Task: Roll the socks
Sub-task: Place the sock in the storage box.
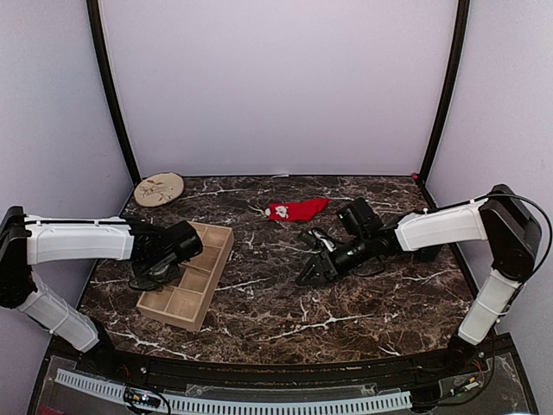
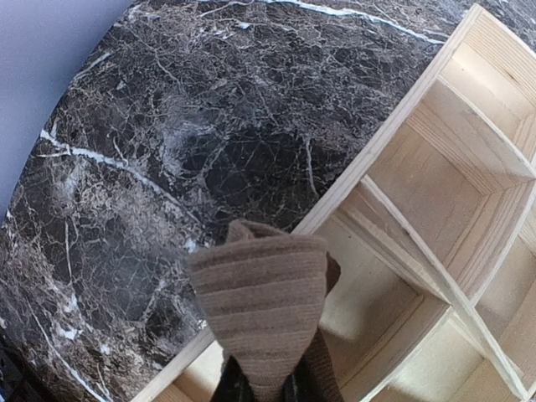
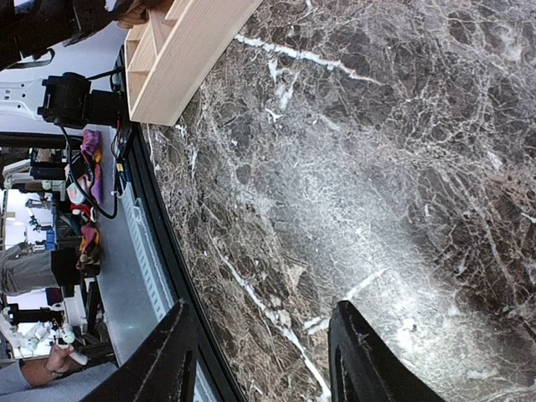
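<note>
One worry: left gripper [image 2: 261, 392] pinched the tan sock [image 2: 260, 306] over the tray [image 2: 394, 126] wall, so it could've dropped outside; right gripper [image 3: 264, 352] hung open, empty.

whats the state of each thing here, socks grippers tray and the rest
tan sock: bunched up, held over the wooden tray's edge
red sock: lying loose on the table, not rolled, nothing touching it
left gripper: shut on the tan sock
right gripper: open, nothing between the fingers, over bare marble
wooden tray: flat on the table, under the left gripper
round disc: lying flat at the back left corner
</note>
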### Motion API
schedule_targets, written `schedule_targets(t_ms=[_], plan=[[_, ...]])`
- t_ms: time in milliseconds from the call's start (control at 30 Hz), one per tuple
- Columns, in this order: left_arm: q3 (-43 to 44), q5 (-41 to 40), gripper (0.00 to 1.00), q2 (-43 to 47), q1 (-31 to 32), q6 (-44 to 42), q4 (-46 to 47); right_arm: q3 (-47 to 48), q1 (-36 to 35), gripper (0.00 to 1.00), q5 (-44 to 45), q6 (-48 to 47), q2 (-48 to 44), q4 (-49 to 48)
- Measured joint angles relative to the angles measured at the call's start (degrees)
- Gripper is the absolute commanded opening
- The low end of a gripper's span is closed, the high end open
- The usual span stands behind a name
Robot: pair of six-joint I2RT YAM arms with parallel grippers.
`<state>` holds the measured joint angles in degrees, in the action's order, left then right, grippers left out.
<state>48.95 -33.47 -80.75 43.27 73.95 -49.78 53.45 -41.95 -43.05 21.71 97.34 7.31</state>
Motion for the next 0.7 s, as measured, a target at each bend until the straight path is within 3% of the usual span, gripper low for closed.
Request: schedule_targets(t_ms=[467,700], plan=[[10.4,0.0,0.00,-8.8,0.0,10.1,-0.7,-1.2,0.0,0.50,-0.9,-1.0,0.0,0.0],[10.0,1.7,0.00,-9.7,0.0,13.6,-0.2,-1.5,0.0,0.51,-0.9,-1.7,-0.1,0.0]])
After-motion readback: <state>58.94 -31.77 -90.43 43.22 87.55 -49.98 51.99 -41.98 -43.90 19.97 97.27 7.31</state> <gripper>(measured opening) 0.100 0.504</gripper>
